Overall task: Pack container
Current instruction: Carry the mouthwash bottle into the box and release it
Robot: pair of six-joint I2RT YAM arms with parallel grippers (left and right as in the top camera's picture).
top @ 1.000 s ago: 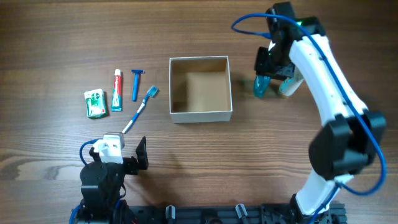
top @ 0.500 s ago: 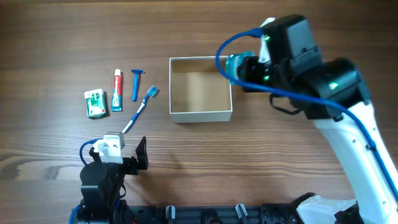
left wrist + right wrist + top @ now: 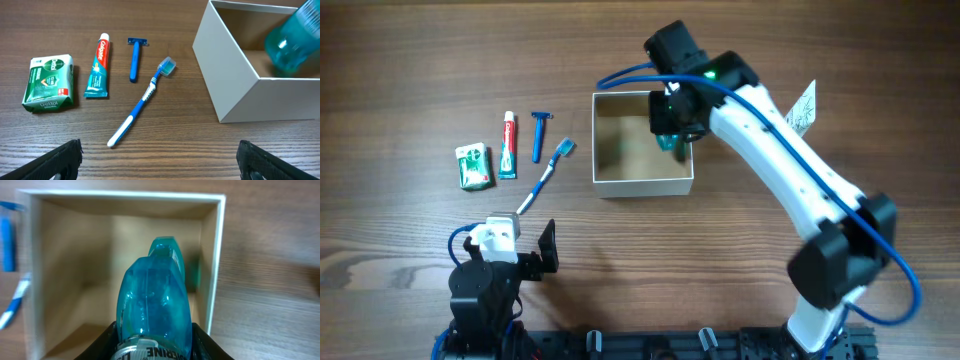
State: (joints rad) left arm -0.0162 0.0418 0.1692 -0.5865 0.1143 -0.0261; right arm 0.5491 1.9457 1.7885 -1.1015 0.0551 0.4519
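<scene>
The container (image 3: 642,184) is a square box with white walls and a tan inside, at the table's middle; it also shows in the left wrist view (image 3: 235,80) and the right wrist view (image 3: 212,255). My right gripper (image 3: 672,135) is shut on a teal mouthwash bottle (image 3: 155,300) and holds it over the box's right part, above the floor; the bottle shows in the left wrist view (image 3: 292,42) too. My left gripper (image 3: 160,162) is open and empty near the table's front edge, left of the box.
Left of the box lie a blue toothbrush (image 3: 545,176), a blue razor (image 3: 538,135), a toothpaste tube (image 3: 508,144) and a green soap packet (image 3: 473,166). A white printed object (image 3: 802,108) lies right of the box.
My right arm carried the teal bottle from the table right of the box leftward to over the box's inside. The left arm has not moved.
</scene>
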